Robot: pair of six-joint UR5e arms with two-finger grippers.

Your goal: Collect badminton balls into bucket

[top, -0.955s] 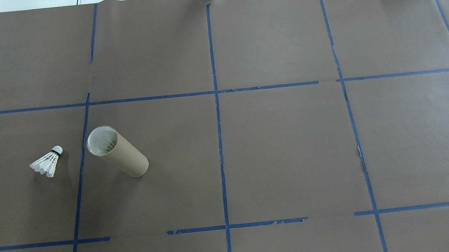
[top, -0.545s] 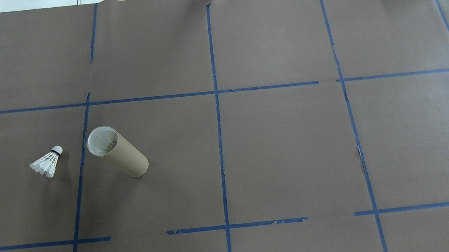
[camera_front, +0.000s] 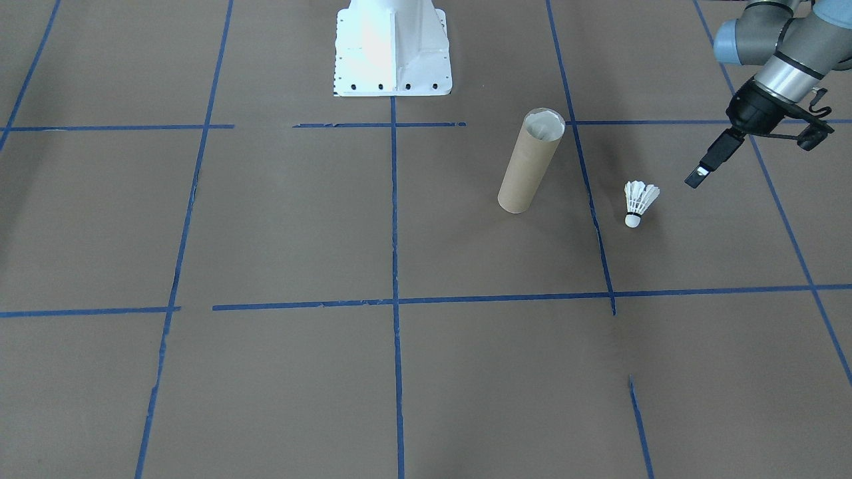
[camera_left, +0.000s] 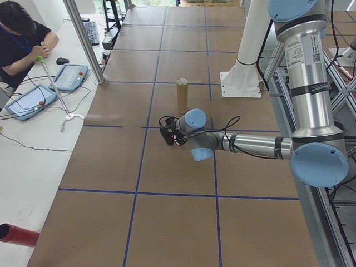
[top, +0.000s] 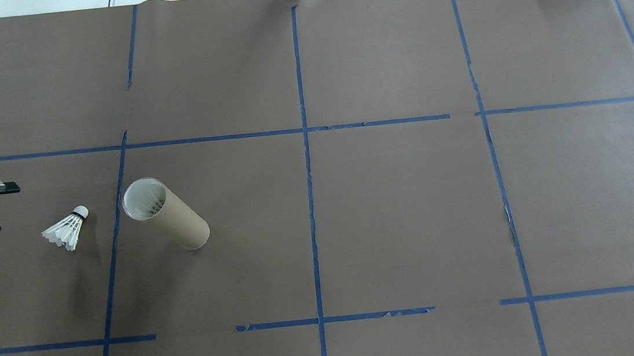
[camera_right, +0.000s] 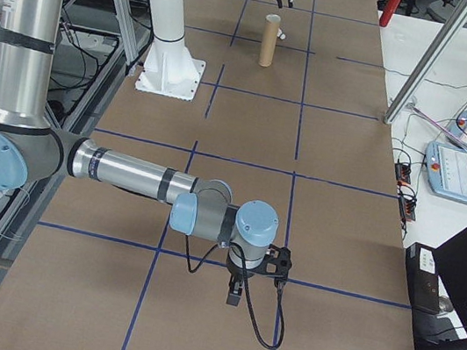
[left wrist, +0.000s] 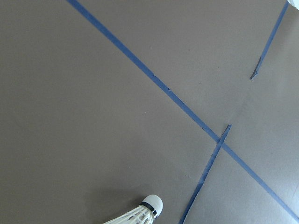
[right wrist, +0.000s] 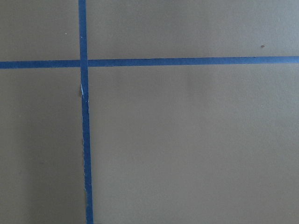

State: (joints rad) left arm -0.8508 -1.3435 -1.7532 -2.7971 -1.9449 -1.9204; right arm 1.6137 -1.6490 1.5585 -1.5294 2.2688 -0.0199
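The front-facing view holds one shuttlecock (camera_front: 639,201) and one cardboard tube (camera_front: 530,161) standing upright on the brown table (camera_front: 266,219). The shuttlecock lies just beside the tube, across a blue tape line (camera_front: 586,179) from it, cork tip toward the near edge. The left gripper (camera_front: 696,177) hangs above the table near the shuttlecock, touching nothing. One white base plate (camera_front: 393,50) sits at the far edge.

From overhead, one shuttlecock (top: 66,228) lies left of the one tube (top: 164,213), whose open mouth shows pale inside. The left gripper (top: 2,206) reaches in from the left edge, its two fingers spread wide apart and empty. Half a second earlier only a sliver of it showed higher up that edge; it has come nearer the shuttlecock, while shuttlecock and tube have not shifted.

The left side view shows the tube (camera_left: 182,95) just behind the left gripper (camera_left: 167,131).

In the right side view the right gripper (camera_right: 233,296) hangs low over bare table; whether it is parted cannot be told.

The left wrist view catches the shuttlecock's cork (left wrist: 152,205) at its bottom edge.
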